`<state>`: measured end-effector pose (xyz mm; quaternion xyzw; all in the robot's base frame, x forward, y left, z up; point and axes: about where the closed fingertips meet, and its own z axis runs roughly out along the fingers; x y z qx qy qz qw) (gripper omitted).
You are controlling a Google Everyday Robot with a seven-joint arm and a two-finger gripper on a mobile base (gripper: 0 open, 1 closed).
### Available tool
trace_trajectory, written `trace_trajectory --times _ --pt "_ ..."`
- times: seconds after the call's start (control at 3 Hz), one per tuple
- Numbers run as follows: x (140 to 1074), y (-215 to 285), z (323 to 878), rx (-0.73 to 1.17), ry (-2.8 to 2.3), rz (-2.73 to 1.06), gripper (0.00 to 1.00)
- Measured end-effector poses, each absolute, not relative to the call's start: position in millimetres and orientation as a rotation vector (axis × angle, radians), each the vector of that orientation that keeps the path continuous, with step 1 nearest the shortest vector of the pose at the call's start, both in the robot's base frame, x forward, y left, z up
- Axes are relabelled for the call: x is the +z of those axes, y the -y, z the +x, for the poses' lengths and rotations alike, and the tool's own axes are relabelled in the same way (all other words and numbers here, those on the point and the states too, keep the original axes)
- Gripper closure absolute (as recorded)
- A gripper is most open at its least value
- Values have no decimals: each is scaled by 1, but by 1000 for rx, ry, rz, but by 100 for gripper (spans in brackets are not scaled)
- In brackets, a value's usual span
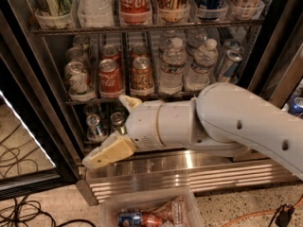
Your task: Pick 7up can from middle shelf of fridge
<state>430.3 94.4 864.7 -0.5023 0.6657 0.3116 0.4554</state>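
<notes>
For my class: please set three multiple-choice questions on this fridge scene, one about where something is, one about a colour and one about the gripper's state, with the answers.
1. Where on the middle shelf does the 7up can stand?
A. at the left end
B. in the middle
C. at the right end

2. What colour is the can right beside it?
A. blue
B. red
C. yellow

3. How is the gripper?
A. shut on the 7up can
B. shut, holding nothing
C. open, holding nothing

Answers: 1 A, it stands at the front of the leftmost lane. 2 B, its neighbour is a red cola can. 3 C, the gripper's fingers are spread wide apart below the middle shelf, with nothing between them.
</notes>
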Motion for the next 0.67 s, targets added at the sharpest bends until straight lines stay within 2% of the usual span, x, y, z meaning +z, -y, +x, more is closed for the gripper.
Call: trace_trajectory --times 0.67 --pt "846 -176 450 836 -1503 -1180 0"
